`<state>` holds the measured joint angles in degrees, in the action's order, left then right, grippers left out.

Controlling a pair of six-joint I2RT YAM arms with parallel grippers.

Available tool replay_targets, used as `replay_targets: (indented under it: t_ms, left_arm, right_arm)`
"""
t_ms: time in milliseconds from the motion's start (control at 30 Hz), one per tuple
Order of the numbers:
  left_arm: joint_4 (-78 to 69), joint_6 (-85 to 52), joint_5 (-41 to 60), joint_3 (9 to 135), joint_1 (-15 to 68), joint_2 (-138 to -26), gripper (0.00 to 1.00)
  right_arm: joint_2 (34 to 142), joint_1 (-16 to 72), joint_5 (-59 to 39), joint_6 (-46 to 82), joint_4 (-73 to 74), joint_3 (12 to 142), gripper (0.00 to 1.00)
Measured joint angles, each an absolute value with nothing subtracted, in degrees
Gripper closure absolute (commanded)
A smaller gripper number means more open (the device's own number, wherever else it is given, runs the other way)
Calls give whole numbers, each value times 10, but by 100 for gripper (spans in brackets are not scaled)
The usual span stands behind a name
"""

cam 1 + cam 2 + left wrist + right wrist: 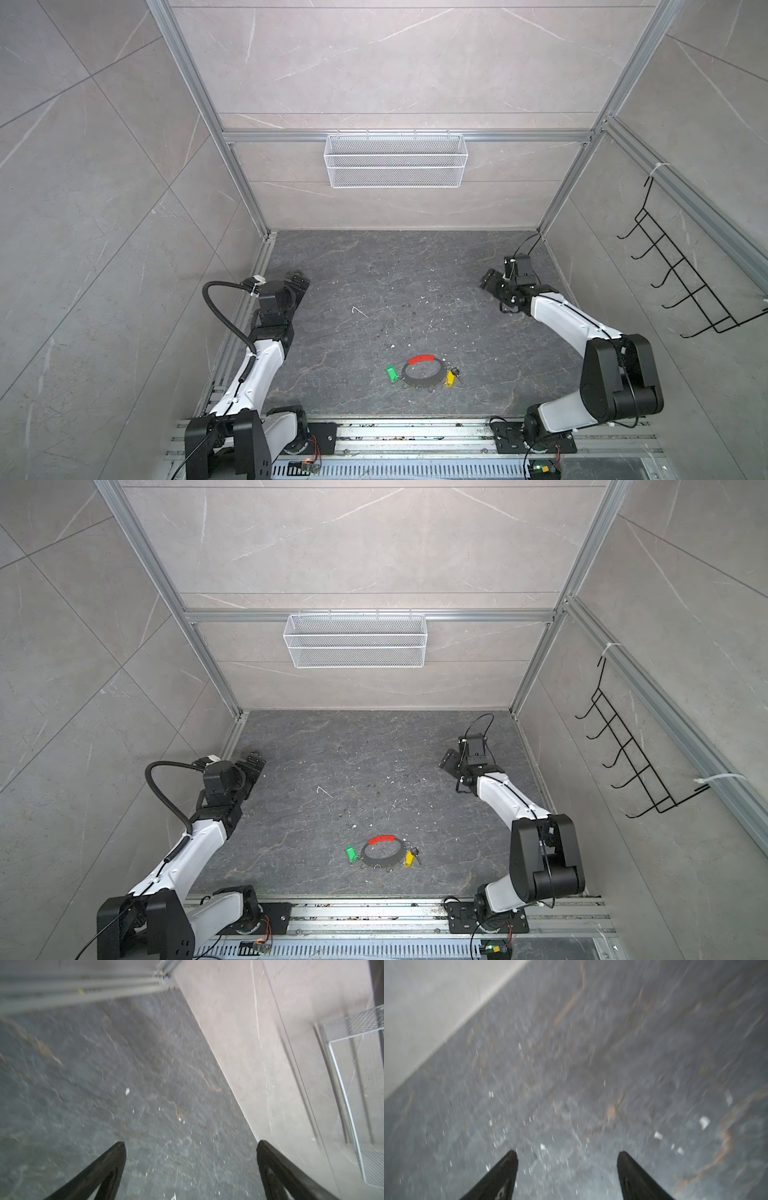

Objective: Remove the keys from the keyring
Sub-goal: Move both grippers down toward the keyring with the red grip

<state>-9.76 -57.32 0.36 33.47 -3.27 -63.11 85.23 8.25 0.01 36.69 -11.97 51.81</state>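
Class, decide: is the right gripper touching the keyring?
Apart. In both top views the right gripper is far back on the right, with a long stretch of bare floor between it and the keyring.

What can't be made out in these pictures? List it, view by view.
- Both top views: whether the green tag and yellow tag are threaded on the keyring; too small.
- Same views: the keys, just a dark speck by the yellow tag; none resolved by the green one.
- Wrist views: motion-blurred, mostly floor and wall; keyring outside the frame.
- The left gripper and right gripper: open fingers cut off by the frame's edge.
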Motion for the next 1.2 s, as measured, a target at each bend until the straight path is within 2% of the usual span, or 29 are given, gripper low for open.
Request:
replay_targets:
  t_ms: [133, 167, 200, 267, 333, 433, 600, 700, 767, 1000, 1200]
  left_arm:
    - [-102, -572, 49, 335, 9, -629, 0]
    - [-102, -567, 53, 335, 29, -627, 0]
    - [-98, -562, 57, 336, 50, -624, 0]
    - [-87, -548, 57, 336, 105, -617, 2]
    - [-77, -534, 57, 336, 158, -612, 8]
    - [-59, -517, 63, 336, 228, -614, 13]
    - [-49, -502, 67, 328, 297, -624, 13]
    - [-42, -491, 68, 325, 327, -637, 15]
    - [-35, -484, 77, 325, 342, -653, 19]
    - [-13, -477, 130, 328, 355, -717, 35]
    - [-13, -479, 172, 333, 362, -754, 37]
  right_arm:
    - [812, 149, -32, 354, -121, 507, 20]
    - [796, 168, -42, 349, -116, 502, 16]
    - [784, 183, -49, 347, -114, 497, 16]
    - [757, 218, -62, 342, -105, 477, 19]
    - [744, 248, -70, 335, -105, 453, 24]
    - [731, 291, -73, 334, -105, 403, 35]
    - [644, 385, -25, 318, -115, 317, 33]
    - [609, 409, -1, 317, -110, 310, 35]
    - [617, 410, 7, 316, -103, 310, 41]
    - [644, 422, -3, 315, -95, 284, 43]
    - [646, 422, -28, 314, -89, 266, 47]
